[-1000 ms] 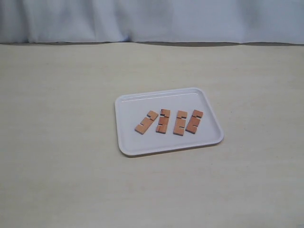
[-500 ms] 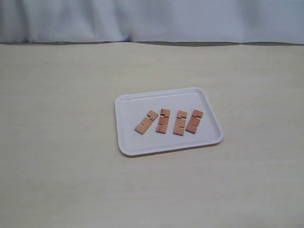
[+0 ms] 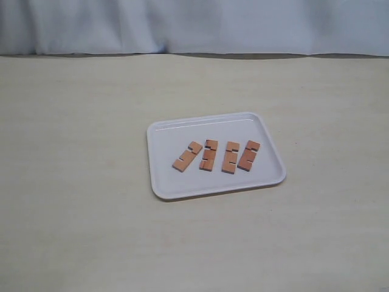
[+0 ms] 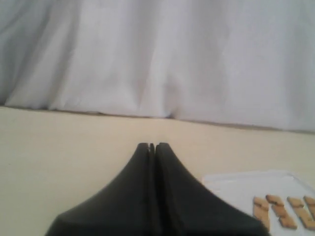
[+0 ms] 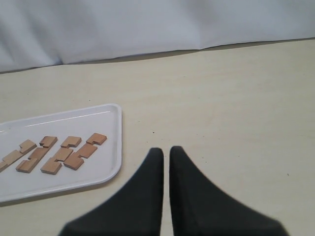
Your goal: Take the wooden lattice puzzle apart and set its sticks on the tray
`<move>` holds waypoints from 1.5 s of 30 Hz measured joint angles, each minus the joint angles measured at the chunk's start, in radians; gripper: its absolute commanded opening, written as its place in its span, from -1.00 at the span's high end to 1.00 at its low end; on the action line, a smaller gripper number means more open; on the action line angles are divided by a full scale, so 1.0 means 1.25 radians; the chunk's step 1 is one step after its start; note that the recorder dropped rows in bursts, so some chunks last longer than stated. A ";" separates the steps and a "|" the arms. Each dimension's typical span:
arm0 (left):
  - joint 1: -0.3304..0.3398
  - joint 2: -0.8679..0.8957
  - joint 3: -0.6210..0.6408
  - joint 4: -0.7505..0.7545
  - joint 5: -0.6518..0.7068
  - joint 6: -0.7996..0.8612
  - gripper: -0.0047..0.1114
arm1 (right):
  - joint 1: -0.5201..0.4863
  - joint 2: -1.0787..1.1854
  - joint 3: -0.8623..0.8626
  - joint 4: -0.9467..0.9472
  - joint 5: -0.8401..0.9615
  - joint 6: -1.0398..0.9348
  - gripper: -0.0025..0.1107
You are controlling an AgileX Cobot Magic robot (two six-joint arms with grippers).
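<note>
The white tray (image 3: 163,182) lies in the middle of the table. Several reddish-brown notched sticks (image 3: 208,155) lie flat on it in a row, separate from each other; the leftmost stick (image 3: 187,156) is slanted more than the others. No assembled lattice puzzle shows. Neither arm appears in the exterior view. My left gripper (image 4: 152,146) is shut and empty above bare table, with the tray (image 4: 236,189) and sticks (image 4: 283,211) off to one side. My right gripper (image 5: 166,150) is shut with only a thin slit between its fingers, holding nothing, just beside the tray (image 5: 98,172) and its sticks (image 5: 59,152).
A pale beige table (image 3: 73,182) surrounds the tray on all sides. A white cloth backdrop (image 3: 194,24) hangs along the table's far edge.
</note>
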 measured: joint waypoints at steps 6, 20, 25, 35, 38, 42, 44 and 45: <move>0.000 0.000 0.000 0.083 0.163 0.000 0.92 | 0.000 0.000 0.000 0.000 0.000 0.000 0.88; 0.000 0.000 0.000 0.089 0.201 -0.001 0.92 | 0.000 0.000 0.000 0.000 0.000 0.000 0.88; 0.000 0.000 0.000 0.089 0.201 -0.001 0.92 | 0.000 0.000 0.000 0.000 0.000 0.000 0.88; 0.000 0.000 0.000 0.093 0.201 -0.001 0.92 | 0.000 0.000 0.000 0.000 0.000 0.000 0.88; 0.000 0.000 0.000 0.093 0.201 -0.001 0.92 | 0.000 0.000 0.000 0.000 0.000 0.000 0.88; 0.000 0.000 0.000 0.094 0.201 -0.001 0.92 | 0.000 0.000 0.000 0.000 0.000 0.000 0.88; 0.000 0.000 0.000 0.094 0.201 -0.001 0.92 | 0.000 0.000 0.000 0.000 0.000 0.000 0.88; 0.000 0.000 0.000 0.094 0.201 -0.001 0.92 | 0.000 0.000 0.000 0.000 0.000 0.000 0.88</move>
